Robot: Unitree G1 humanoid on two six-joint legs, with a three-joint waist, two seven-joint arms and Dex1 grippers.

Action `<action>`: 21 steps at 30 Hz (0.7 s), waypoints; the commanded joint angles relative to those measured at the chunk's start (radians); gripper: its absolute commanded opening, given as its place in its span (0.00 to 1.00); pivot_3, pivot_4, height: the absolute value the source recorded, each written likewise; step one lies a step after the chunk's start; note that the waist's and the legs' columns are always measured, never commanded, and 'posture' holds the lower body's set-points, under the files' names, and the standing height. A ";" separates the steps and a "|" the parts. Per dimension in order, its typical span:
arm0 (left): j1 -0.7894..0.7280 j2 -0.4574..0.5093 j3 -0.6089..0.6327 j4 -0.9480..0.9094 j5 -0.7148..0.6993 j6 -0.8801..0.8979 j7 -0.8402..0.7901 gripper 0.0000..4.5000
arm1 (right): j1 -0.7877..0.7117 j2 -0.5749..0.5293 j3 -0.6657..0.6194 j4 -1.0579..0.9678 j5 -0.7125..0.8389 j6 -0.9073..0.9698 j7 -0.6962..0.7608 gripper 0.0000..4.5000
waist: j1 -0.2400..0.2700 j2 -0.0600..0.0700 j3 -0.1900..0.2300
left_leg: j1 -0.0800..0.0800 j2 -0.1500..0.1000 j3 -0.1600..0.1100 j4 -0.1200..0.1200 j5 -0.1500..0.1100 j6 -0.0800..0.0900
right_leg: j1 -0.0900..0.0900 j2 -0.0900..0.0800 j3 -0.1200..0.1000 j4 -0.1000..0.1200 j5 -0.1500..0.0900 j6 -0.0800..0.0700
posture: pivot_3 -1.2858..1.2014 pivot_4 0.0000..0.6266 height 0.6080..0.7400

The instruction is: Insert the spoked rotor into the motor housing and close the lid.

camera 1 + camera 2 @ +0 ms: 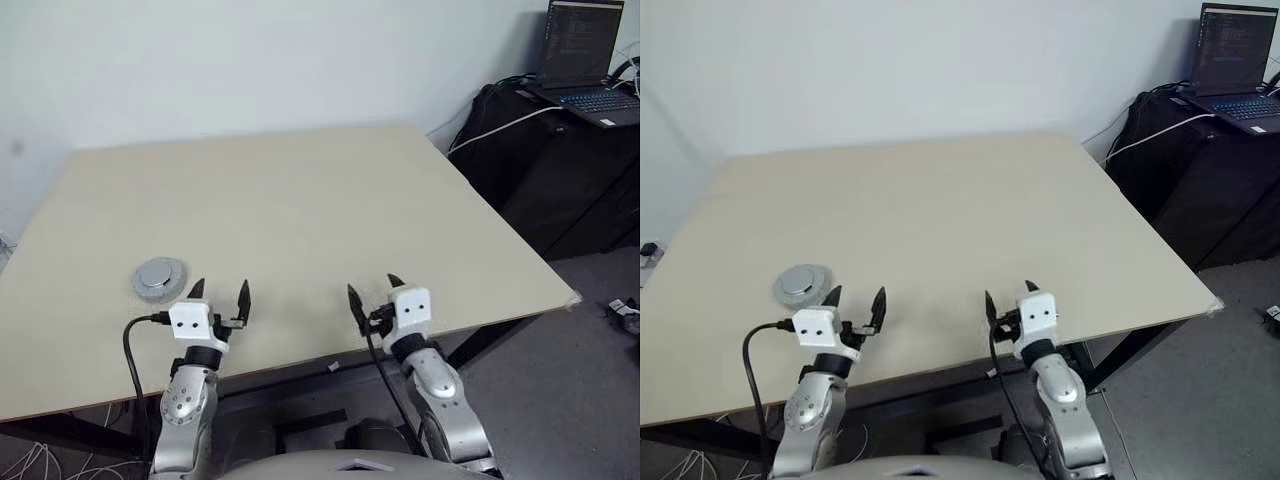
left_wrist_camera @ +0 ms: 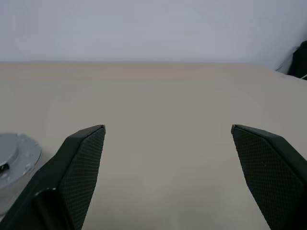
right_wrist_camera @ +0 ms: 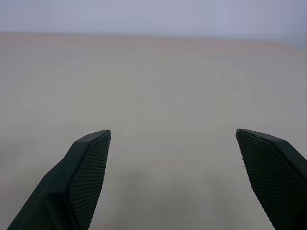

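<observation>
Your left gripper [image 1: 220, 293] and right gripper [image 1: 373, 291] both hover at the table's [image 1: 300, 200] near edge, jaws spread wide and holding nothing. The lid [image 1: 159, 278] lies flat just beyond and left of your left gripper. You have bare tabletop ahead, out to the far edge.

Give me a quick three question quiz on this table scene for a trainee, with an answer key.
1. True or false: the left tool is gripping the lid.
2. Which tool is nearer the lid? A) left B) right
3. Fill in: the lid lies flat on the ____.

Key: 1. False, both tools are open and empty. 2. A. 3. motor housing.
</observation>
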 commanded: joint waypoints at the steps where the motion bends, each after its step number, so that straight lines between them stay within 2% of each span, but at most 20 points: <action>1: 0.004 -0.010 0.007 -0.004 0.008 -0.034 0.004 0.99 | 0.028 0.001 -0.021 -0.022 -0.029 -0.070 -0.031 1.00 | 0.000 0.000 0.000 | 0.000 0.000 0.000 0.000 0.000 0.000 | 0.000 0.000 0.000 0.000 0.000 0.000 | 0.52 0.00 1.00; 8: 0.051 -0.042 0.026 -0.010 0.004 -0.042 0.036 0.99 | 0.122 0.045 -0.052 -0.053 -0.052 -0.088 -0.110 1.00 | -0.001 0.001 0.000 | 0.001 0.001 0.000 0.000 -0.001 0.001 | -0.002 0.000 -0.001 0.000 0.000 0.000 | 0.52 0.00 1.00; 21: 0.058 -0.040 0.031 0.012 0.010 -0.055 0.027 0.99 | 0.095 0.025 -0.028 -0.036 -0.052 -0.062 -0.054 1.00 | 0.000 0.001 0.000 | 0.001 0.001 -0.001 0.001 -0.001 0.003 | -0.002 -0.001 -0.002 0.000 0.000 -0.001 | 0.52 0.00 1.00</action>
